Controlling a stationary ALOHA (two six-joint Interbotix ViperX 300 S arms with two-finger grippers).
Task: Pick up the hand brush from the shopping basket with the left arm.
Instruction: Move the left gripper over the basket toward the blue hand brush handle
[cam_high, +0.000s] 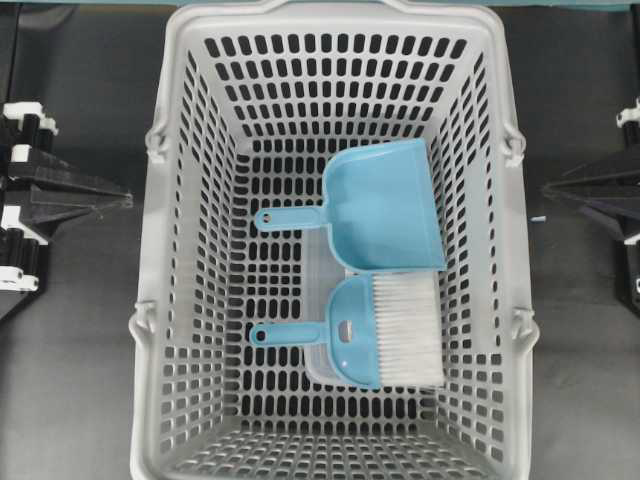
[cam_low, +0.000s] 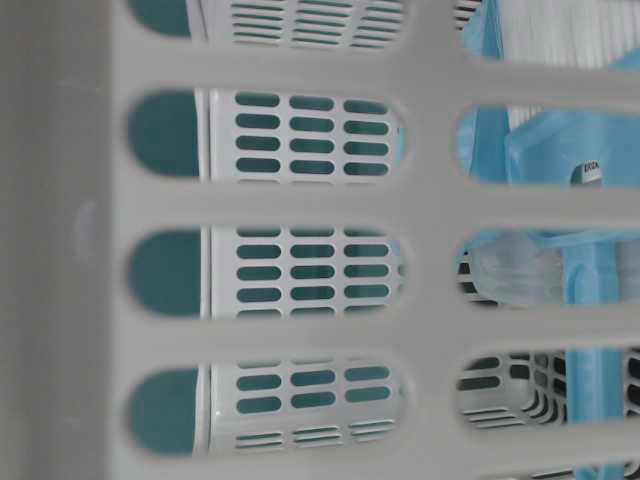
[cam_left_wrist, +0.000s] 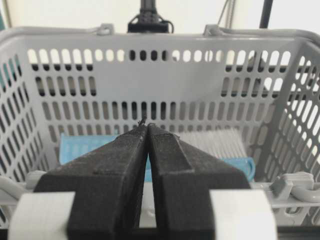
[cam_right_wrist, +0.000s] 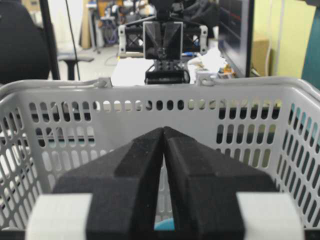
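The hand brush (cam_high: 370, 335), teal with white bristles, lies on the floor of the grey shopping basket (cam_high: 170, 250), at its front right, handle pointing left. In the left wrist view its bristles (cam_left_wrist: 215, 142) show past the near basket wall. My left gripper (cam_high: 125, 200) is shut and empty, outside the basket's left wall; its fingertips (cam_left_wrist: 146, 125) meet. My right gripper (cam_high: 550, 188) is shut and empty, outside the right wall, tips together (cam_right_wrist: 164, 129).
A teal dustpan (cam_high: 385, 205) lies just behind the brush, also seen in the left wrist view (cam_left_wrist: 82, 147). A clear plastic container (cam_high: 318, 368) sits under the brush. The basket's tall perforated walls (cam_right_wrist: 100, 125) stand between both grippers and the brush.
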